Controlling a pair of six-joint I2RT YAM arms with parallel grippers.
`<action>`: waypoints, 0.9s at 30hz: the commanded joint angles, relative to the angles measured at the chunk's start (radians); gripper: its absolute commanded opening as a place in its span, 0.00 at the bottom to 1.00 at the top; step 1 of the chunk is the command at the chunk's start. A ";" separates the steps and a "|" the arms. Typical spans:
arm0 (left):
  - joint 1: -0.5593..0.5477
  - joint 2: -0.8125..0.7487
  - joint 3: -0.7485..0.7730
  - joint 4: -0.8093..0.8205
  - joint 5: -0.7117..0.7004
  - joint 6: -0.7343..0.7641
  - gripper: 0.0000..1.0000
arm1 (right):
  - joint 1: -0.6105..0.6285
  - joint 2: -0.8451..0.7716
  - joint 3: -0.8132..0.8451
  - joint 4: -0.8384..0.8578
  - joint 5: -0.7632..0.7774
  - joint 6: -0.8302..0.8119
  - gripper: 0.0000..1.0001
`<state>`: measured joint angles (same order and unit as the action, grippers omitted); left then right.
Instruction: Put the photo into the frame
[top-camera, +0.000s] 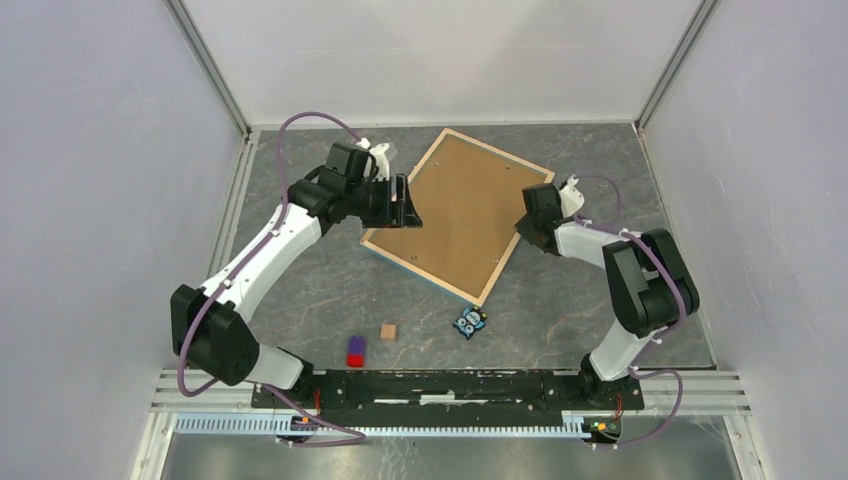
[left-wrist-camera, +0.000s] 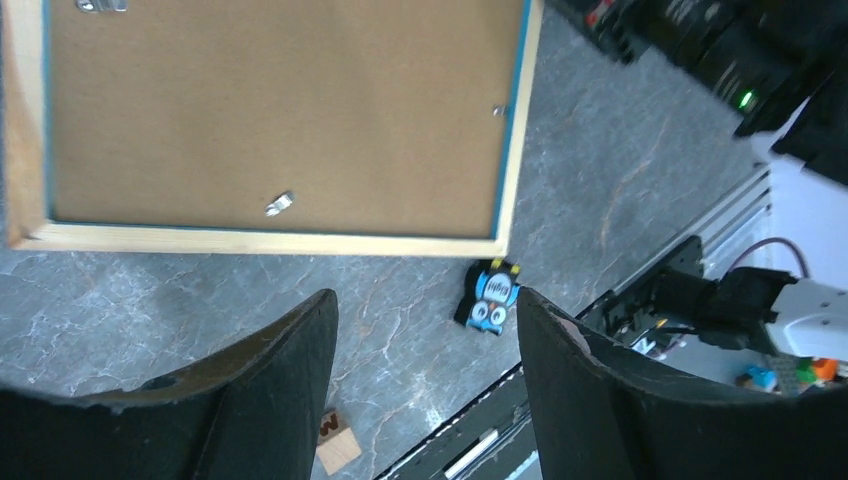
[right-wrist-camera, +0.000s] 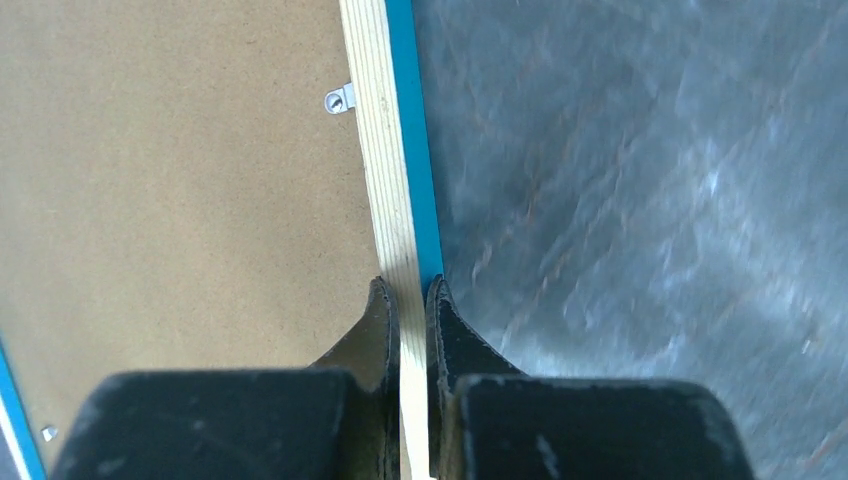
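The frame (top-camera: 420, 270) lies face down at the middle of the table, wood-coloured back rim up and a blue edge showing. The brown backing board (top-camera: 460, 210) sits inside it. The photo is hidden or out of view. My right gripper (top-camera: 524, 226) is shut on the frame's right rim (right-wrist-camera: 375, 120), one finger on the board side and one outside, as the right wrist view (right-wrist-camera: 412, 290) shows. My left gripper (top-camera: 408, 203) is open and empty above the frame's left corner. In the left wrist view (left-wrist-camera: 425, 300) it hangs over bare table just off the rim (left-wrist-camera: 270, 240).
An owl-faced toy (top-camera: 470, 322) lies just in front of the frame's near corner, also in the left wrist view (left-wrist-camera: 490, 297). A small wooden cube (top-camera: 388, 331) and a red and purple block (top-camera: 356, 350) lie near the front rail. Small metal clips (right-wrist-camera: 340, 99) sit on the board.
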<state>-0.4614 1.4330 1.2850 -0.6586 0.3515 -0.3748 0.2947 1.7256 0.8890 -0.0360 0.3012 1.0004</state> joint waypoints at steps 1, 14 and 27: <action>0.086 -0.032 -0.020 0.076 0.093 -0.096 0.73 | 0.114 -0.014 -0.089 -0.091 0.078 0.362 0.00; 0.224 0.090 -0.066 0.120 0.100 -0.144 0.80 | 0.358 -0.092 -0.164 0.070 0.167 0.448 0.70; 0.098 -0.025 -0.124 0.136 -0.347 -0.160 0.90 | 0.335 -0.341 -0.109 0.067 0.265 -0.493 0.89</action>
<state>-0.2779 1.4929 1.1683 -0.5632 0.1627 -0.4747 0.6254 1.4021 0.6044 0.1680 0.4503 0.8726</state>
